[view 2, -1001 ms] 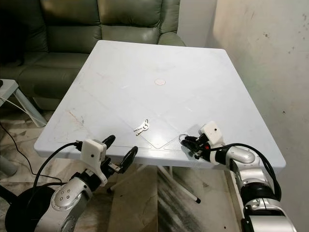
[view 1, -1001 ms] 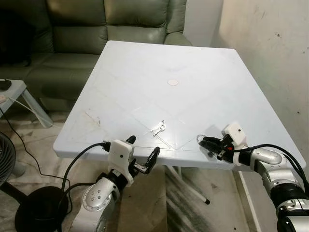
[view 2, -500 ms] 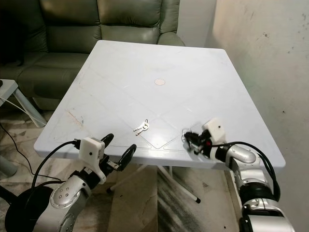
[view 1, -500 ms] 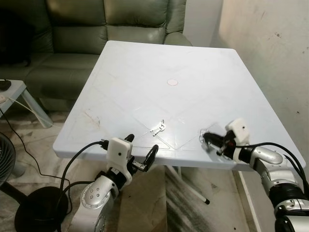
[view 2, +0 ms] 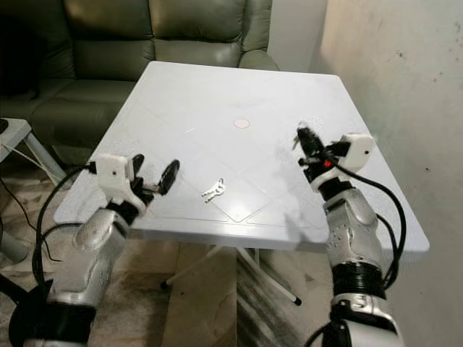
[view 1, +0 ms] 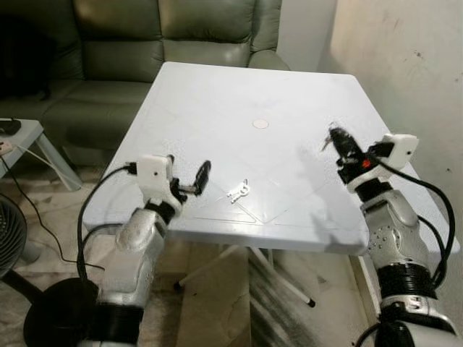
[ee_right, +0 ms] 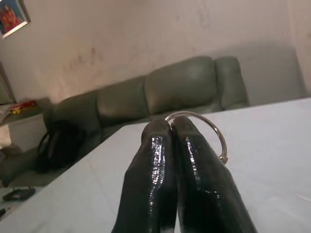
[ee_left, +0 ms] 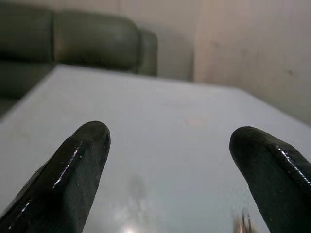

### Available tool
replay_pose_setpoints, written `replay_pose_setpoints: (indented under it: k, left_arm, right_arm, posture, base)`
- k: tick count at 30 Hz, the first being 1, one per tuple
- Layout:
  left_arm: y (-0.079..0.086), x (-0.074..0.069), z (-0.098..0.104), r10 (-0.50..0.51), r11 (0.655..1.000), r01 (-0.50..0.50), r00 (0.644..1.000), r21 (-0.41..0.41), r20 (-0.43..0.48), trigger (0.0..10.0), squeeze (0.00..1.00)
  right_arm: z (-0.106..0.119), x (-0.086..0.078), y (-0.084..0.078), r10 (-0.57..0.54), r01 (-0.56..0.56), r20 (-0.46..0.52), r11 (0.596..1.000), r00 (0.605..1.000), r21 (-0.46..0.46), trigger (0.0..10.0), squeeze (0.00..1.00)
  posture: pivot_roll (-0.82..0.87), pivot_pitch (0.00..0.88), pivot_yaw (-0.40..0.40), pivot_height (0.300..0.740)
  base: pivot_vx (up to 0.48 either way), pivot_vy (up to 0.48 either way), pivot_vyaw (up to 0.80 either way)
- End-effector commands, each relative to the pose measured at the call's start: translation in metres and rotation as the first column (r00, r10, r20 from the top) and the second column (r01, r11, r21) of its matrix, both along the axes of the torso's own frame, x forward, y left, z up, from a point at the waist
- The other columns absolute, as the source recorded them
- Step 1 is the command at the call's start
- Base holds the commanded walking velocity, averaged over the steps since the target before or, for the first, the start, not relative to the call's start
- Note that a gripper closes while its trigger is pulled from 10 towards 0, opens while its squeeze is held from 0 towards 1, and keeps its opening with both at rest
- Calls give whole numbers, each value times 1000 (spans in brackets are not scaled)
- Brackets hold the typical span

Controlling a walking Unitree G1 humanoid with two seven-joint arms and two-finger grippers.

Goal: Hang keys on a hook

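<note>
Home living room. Grey-green leather sofa (view 1: pixel 166 36) along far side, seat and back cushions visible. White plastic folding table (view 1: pixel 217 101) set just in front of it, crossed metal legs underneath. Marble-patterned tile floor (view 1: pixel 51 210). Plain cream plaster wall (view 1: pixel 405 65) at right, scuffed and spotted. Small side table (view 1: pixel 25 137) at left. Black cable (view 1: pixel 29 210) trailing over floor to round black base (view 1: pixel 51 318). Framed picture (ee_right: pixel 12 17) on wall in right wrist view.

— Where do you see the keys (view 1: pixel 236 192)?

— On the table (view 1: pixel 217 101), just right of your left gripper (view 1: pixel 187 183), beyond its spread jaws.

— And your right gripper (view 1: pixel 334 140)?

— Above the table's right part, a ring (ee_right: pixel 210 131) pinched between its jaws; the sofa (view 1: pixel 145 43) stands behind the table.
</note>
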State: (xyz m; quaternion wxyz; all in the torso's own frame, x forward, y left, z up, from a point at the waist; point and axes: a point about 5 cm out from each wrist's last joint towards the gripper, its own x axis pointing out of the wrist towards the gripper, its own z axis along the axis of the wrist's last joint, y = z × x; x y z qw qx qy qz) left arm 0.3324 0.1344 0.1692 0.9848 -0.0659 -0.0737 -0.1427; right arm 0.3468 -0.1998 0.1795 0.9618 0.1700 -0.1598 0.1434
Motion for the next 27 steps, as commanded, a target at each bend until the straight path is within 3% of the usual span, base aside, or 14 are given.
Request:
replay_pose_setpoints:
  k: [1,6,8,10,13,15,21,27]
  left_arm:
    - [5,3,2,33,999,-33,999,-3,5,10000,0]
    - [9,6,0,75,997,-75,997,0,2,10000,0]
    - [13,4,-7,95,995,-95,995,-6,-17,10000,0]
    - [18,0,-13,129,992,-129,991,0,-20,10000,0]
    - [19,-3,-11,135,991,-135,991,3,8,10000,0]
    - [21,-4,-10,148,989,-148,989,14,31,10000,0]
    - [23,-3,-9,142,990,-142,989,6,39,10000,0]
    - [26,-1,-11,149,989,-150,988,13,32,10000,0]
  right_arm:
    - [4,-4,3,-21,21,13,1000,1000,-7,10000,0]
    - [-3,-15,13,-49,49,-15,999,999,-4,10000,0]
    - [-13,-22,20,-55,58,-66,998,996,39,10000,0]
    - [-25,-33,27,-71,73,-97,997,993,11,10000,0]
    - [-26,-35,24,-128,127,-98,992,987,-19,10000,0]
    - [-20,-36,25,-182,174,-49,976,982,-128,10000,0]
    - [-15,-34,32,-190,183,-11,959,982,-217,10000,0]
    - [-22,-35,40,-215,190,-63,942,975,-278,10000,0]
  posture:
    - [-13,0,-20,740]
    - [-20,0,-18,740]
    - [-23,0,-15,740]
    - [-17,0,-16,740]
    - [-17,0,-13,740]
    - [-17,0,-11,740]
    - [-19,0,-4,740]
    - [-17,0,2,740]
  base:
    - [0,0,0]
    - [0,0,0]
    - [0,0,0]
    - [0,0,0]
    - [0,0,0]
    - [0,0,0]
    - [0,0,0]
    - [0,0,0]
